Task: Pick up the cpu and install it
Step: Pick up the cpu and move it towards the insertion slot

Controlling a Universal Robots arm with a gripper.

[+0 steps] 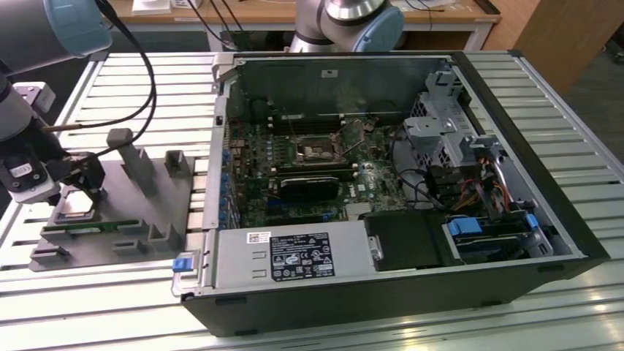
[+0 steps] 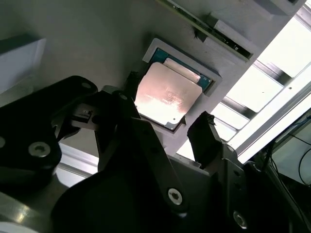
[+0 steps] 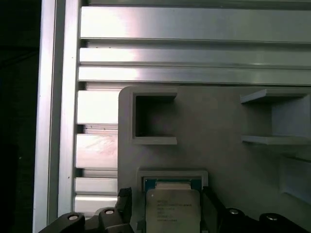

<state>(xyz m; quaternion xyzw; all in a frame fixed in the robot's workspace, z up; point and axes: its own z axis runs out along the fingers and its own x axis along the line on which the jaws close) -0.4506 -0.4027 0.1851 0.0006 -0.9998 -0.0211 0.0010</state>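
The black two-fingered gripper (image 3: 166, 203) is spread, one finger on each side of the small silvery-grey square cpu (image 2: 167, 94). The cpu lies flat, metal face up, with no clear long axis. It sits squarely in a recess of the grey plastic holder plate (image 1: 146, 212).

cpu (image 3: 172, 211) in fixture (image 3: 218, 121) pocket — hand (image 3: 166, 206) astride

The robot arm (image 1: 12, 117) reaches down at the exterior view's left. Its black pincer (image 1: 78, 189) points straight downward and hangs low, with its two fingers (image 2: 206, 138) spread apart, gripping nothing.
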